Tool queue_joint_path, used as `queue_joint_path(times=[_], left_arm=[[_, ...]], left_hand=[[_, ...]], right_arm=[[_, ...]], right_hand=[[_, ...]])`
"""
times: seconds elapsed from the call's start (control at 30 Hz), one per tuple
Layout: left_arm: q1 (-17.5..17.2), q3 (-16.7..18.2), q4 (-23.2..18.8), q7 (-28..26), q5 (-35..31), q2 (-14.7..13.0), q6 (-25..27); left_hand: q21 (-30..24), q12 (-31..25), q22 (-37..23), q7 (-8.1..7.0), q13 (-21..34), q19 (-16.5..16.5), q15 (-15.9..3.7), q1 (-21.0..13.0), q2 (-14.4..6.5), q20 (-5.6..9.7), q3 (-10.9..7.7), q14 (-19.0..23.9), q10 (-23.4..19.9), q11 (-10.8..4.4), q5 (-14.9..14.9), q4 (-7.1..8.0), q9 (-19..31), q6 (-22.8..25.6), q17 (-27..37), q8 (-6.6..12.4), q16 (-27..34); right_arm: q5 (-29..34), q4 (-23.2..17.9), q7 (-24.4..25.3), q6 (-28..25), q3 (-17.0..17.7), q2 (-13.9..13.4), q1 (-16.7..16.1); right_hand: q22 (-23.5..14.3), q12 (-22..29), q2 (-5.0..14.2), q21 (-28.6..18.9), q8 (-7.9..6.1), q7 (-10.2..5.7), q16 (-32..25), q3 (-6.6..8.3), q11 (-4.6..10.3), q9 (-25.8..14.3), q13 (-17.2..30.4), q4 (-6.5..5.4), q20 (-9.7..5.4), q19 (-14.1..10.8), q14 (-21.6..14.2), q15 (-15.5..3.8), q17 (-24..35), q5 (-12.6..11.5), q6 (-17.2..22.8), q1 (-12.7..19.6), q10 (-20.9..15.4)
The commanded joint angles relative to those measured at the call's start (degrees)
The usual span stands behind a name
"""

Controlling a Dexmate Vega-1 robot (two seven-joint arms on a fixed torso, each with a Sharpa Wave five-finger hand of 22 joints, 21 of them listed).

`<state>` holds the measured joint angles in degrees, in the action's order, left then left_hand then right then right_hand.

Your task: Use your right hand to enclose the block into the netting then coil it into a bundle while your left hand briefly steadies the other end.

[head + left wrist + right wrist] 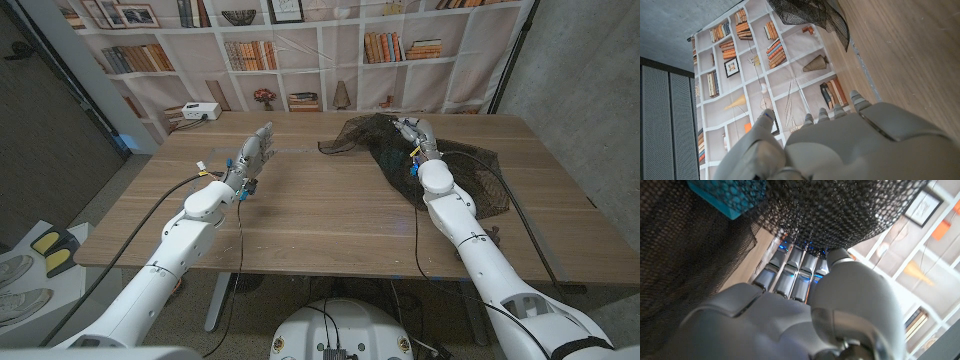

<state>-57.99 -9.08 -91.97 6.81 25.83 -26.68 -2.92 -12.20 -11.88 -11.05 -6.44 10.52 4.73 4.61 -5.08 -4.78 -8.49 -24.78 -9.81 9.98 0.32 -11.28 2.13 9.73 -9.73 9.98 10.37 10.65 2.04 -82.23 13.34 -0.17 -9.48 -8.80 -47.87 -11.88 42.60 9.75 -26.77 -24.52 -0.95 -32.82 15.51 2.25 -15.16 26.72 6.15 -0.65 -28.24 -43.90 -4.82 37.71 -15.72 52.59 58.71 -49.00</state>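
Right hand (pixel 413 137) fingers clamped in black netting (pixel 365 133); blue block (pixel 726 195) under the mesh. Left hand (pixel 253 153) fingers apart, holding nothing, well apart from netting.

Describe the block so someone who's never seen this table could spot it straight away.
Start at the wooden table and go to its far right part, where black netting lies heaped around the right hand. The block sits under that mesh by the fingers. It is bright blue and hard-edged, the only coloured solid shape in the dark, limp net.

Right robot hand (pixel 790 305) fingertips buried under netting (pixel 840 210); block (pixel 727 195) cut by frame edge.
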Motion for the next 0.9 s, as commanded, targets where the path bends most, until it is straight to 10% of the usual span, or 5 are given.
queue_joint_path(times=[0.03,0.63,0.9], left_arm=[[0.4,-0.3,0.1,0.3,-0.2,0.0,0.2],[0.6,-0.6,0.3,0.7,-0.1,0.0,0.4],[0.9,-0.7,0.7,1.0,-0.1,0.1,0.3]], left_hand=[[-0.4,0.2,-0.2,-0.43,0.2,-0.1,-0.29,-0.2,0.2,0.07,0.31,-1.1,3.0,0.25,-0.6,-0.01,0.3,-3.3,0.2,0.08,-0.1],[-0.4,0.2,-0.2,-0.35,0.2,-0.1,-0.36,-0.3,0.2,0.04,0.31,-1.1,3.1,0.24,-0.5,-0.06,0.3,-3.4,0.2,0.07,-0.1],[-0.4,0.2,-0.2,-0.39,0.2,-0.1,-0.35,-0.4,0.2,0.07,0.31,-1.1,3.1,0.17,-0.5,-0.10,0.3,-3.4,0.2,0.07,-0.1]], right_arm=[[-5.4,-2.4,2.9,-2.8,8.0,7.8,-3.3],[-8.0,-4.2,10.9,-4.0,15.8,17.2,-4.0],[-0.6,-4.0,14.0,-3.0,13.7,14.9,-4.4]], right_hand=[[-0.1,0.4,1.00,-0.5,-5.11,-0.90,0.2,0.86,-0.33,-2.9,0.3,-1.18,0.68,-0.2,-0.4,-4.84,0.0,-0.2,1.0,1.6,0.2],[-0.3,1.4,0.94,-0.7,-6.16,-0.69,0.3,0.88,-0.80,-3.8,1.5,-1.14,1.60,1.1,-0.2,-4.25,0.1,-0.3,0.4,2.4,0.4],[-0.5,0.4,0.69,-1.4,-7.02,-0.21,1.0,0.78,-1.29,-4.6,2.5,-0.79,1.90,1.3,2.3,-3.59,0.3,-0.3,-0.1,3.2,5.0]])
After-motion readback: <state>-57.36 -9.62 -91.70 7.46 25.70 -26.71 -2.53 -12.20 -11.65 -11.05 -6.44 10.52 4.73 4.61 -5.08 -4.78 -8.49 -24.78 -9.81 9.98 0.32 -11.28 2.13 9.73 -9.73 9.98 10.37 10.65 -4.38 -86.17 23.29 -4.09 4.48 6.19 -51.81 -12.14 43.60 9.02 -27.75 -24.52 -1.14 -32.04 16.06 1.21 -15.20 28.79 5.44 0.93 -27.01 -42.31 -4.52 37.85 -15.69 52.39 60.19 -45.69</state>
